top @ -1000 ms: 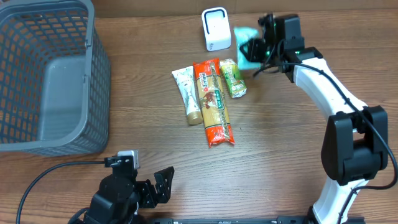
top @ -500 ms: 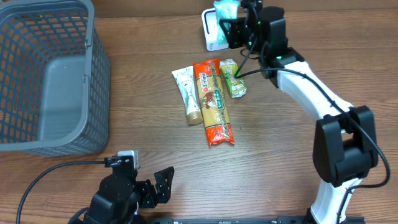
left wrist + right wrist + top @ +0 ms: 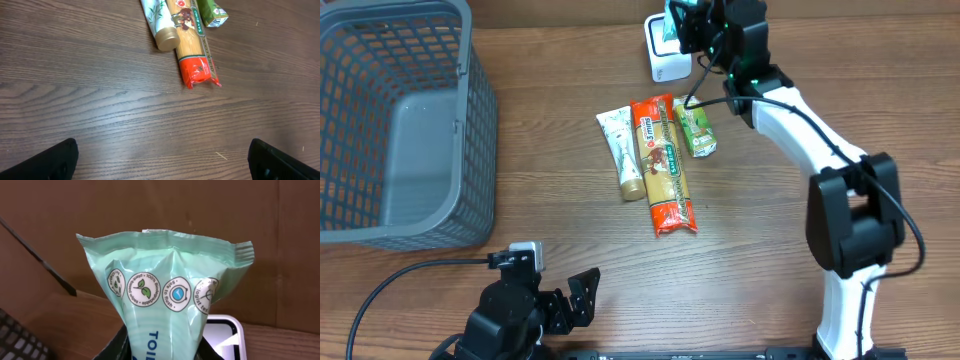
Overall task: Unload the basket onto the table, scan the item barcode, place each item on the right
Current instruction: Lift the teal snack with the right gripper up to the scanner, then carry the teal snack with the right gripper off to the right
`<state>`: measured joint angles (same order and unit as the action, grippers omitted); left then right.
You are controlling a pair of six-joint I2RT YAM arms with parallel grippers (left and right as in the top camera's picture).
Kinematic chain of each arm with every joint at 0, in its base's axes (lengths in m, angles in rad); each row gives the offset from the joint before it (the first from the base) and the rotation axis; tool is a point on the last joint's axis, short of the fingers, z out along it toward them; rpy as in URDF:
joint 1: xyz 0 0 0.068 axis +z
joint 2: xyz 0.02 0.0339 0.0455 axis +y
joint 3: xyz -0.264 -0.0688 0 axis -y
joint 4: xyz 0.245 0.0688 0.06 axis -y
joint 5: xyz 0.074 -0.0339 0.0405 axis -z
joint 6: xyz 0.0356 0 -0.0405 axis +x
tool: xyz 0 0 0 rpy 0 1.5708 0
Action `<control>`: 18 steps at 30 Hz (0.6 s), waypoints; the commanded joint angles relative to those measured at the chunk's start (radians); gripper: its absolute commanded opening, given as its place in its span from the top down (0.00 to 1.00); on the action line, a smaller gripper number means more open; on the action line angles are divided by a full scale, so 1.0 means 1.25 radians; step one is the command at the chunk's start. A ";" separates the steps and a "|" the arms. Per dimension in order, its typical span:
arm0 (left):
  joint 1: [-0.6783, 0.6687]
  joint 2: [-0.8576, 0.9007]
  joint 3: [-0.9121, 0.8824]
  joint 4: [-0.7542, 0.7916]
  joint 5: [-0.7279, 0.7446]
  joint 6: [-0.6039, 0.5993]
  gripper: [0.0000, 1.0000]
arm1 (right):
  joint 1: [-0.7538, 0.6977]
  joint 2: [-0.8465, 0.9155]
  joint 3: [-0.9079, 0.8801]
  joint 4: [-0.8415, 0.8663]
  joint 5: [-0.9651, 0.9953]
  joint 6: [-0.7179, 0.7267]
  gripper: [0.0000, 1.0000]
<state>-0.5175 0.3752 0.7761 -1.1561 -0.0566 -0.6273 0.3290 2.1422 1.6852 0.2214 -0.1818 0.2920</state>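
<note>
Where the right gripper reaches the upper middle of the overhead frame, we see it closed narrowly on a mint-green wipes packet. It pinches the packet low down, so the crimped top seal stands up in the right wrist view. The packet hangs close over the white scanner, whose corner shows at the lower right of that view; we cannot tell whether they touch. We judge the packet light, soft and crinkly: its glossy film may slip, and its body yields and folds under pressure. A hold across the padded middle seems safer than one on the thin seal. The left gripper, at the bottom of the overhead frame, is spread wide and empty.
</note>
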 commanded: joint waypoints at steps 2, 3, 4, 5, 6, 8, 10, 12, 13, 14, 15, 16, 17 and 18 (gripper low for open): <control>-0.005 -0.003 -0.002 0.000 0.001 -0.007 0.00 | 0.001 0.107 0.107 -0.056 0.009 0.027 0.83; -0.005 -0.003 -0.002 0.000 0.001 -0.007 0.01 | 0.001 0.122 0.129 -0.072 0.000 0.034 0.84; -0.005 -0.003 -0.002 0.000 0.001 -0.007 0.00 | 0.002 0.139 0.150 -0.081 -0.011 0.034 0.84; -0.005 -0.003 -0.002 0.000 0.001 -0.007 0.00 | 0.003 0.150 0.159 -0.083 -0.011 0.034 0.83; -0.005 -0.003 -0.002 0.000 0.001 -0.007 0.01 | 0.004 0.157 0.165 -0.083 -0.010 0.033 0.82; -0.005 -0.003 -0.002 0.000 0.001 -0.007 0.00 | 0.004 0.167 0.169 -0.076 -0.006 0.033 0.81; -0.005 -0.003 -0.002 0.000 0.001 -0.007 0.01 | 0.004 0.173 0.170 -0.077 0.015 0.033 0.82; -0.005 -0.003 -0.002 0.000 0.001 -0.007 0.00 | 0.004 0.179 0.170 -0.078 0.019 0.033 0.84; -0.005 -0.003 -0.002 0.000 0.001 -0.007 0.01 | 0.004 0.180 0.170 -0.082 0.020 0.033 0.86; -0.005 -0.003 -0.002 0.000 0.001 -0.007 0.00 | 0.005 0.182 0.170 -0.084 0.020 0.033 0.88; -0.005 -0.003 -0.002 0.000 0.001 -0.007 0.00 | 0.007 0.182 0.170 -0.083 0.020 0.034 0.88; -0.005 -0.003 -0.002 0.000 0.001 -0.007 0.00 | 0.009 0.182 0.170 -0.083 0.020 0.034 0.88; -0.005 -0.003 -0.002 0.000 0.001 -0.007 0.00 | 0.009 0.182 0.170 -0.082 0.020 0.033 0.88; -0.005 -0.003 -0.002 0.000 0.001 -0.007 0.00 | 0.008 0.182 0.170 -0.082 0.020 0.034 0.88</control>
<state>-0.5175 0.3752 0.7761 -1.1557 -0.0566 -0.6273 0.3305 2.3669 1.8618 0.1101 -0.1688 0.3256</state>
